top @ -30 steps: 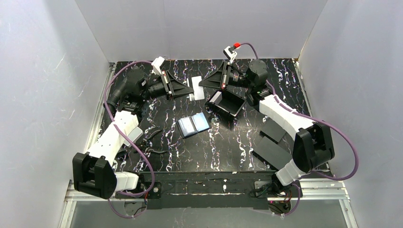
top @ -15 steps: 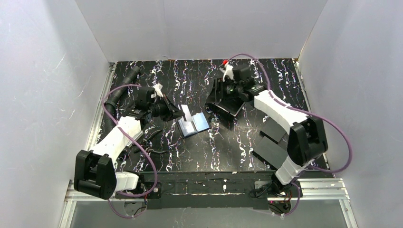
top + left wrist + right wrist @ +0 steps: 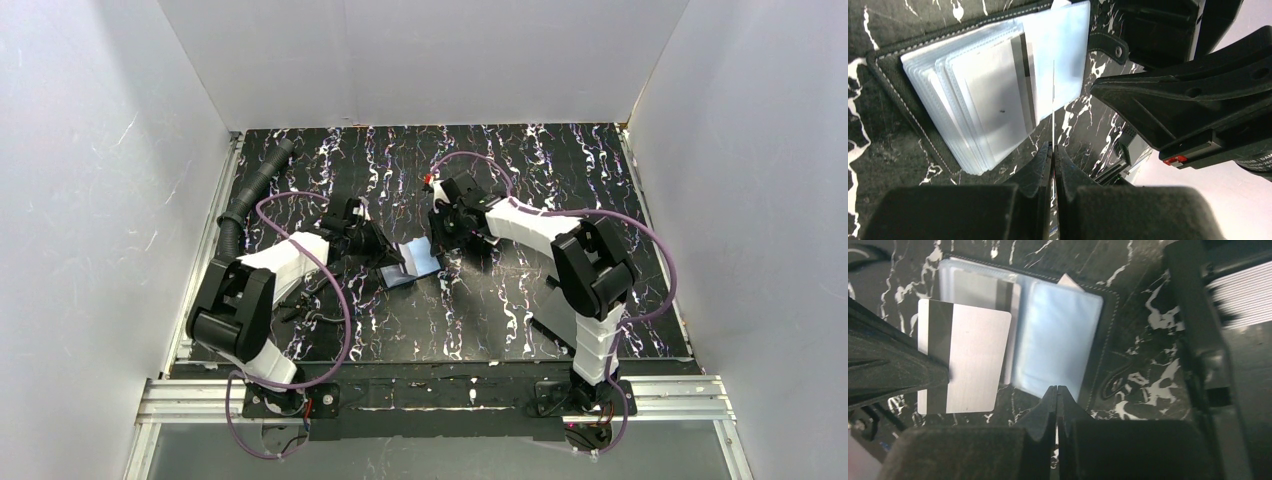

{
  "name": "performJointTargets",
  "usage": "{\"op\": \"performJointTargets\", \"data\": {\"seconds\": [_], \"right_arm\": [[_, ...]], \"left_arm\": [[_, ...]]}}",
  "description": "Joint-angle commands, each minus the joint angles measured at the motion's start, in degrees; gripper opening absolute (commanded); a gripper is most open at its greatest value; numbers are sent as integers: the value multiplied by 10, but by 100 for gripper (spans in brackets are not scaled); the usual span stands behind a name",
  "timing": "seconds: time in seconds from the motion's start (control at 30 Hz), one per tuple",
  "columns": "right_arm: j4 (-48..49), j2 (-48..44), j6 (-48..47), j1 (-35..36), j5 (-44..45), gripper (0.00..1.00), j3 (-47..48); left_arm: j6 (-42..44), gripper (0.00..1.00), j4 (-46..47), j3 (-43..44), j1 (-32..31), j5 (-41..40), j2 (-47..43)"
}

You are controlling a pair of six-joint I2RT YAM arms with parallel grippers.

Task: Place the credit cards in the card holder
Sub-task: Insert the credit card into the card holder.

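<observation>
The card holder [image 3: 420, 260] lies open on the table, its clear sleeves fanned [image 3: 963, 100] [image 3: 1063, 340]. A silver credit card with a dark stripe [image 3: 968, 360] is clamped in my shut left gripper [image 3: 1053, 146] [image 3: 383, 250]. It hangs just over the holder's left sleeves and appears edge-on [image 3: 1053, 100] in the left wrist view. Another striped card [image 3: 1003, 95] sits inside a sleeve. My right gripper [image 3: 1057, 388] [image 3: 447, 232] is shut at the near edge of the holder's right sleeve, and nothing shows between its fingers.
In the right wrist view a black rimmed tray [image 3: 1198, 340] with a stack of white cards [image 3: 1243, 300] stands right of the holder. Flat black slabs [image 3: 555, 310] lie at the front right. A black corrugated hose [image 3: 250, 190] runs along the left edge.
Both arms came down from high above the table to the open holder. The left gripper brought its card down over the sleeves. The right gripper opened briefly and shut again.
</observation>
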Motion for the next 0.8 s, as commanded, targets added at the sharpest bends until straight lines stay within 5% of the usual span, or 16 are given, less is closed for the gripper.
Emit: {"op": "performJointTargets", "data": {"seconds": [0.0, 0.77], "right_arm": [[3, 6, -31, -4, 37, 4, 29], [24, 56, -32, -5, 14, 1, 28]], "left_arm": [[3, 0, 22, 28, -3, -12, 16], [31, 0, 25, -5, -4, -39, 21]]}}
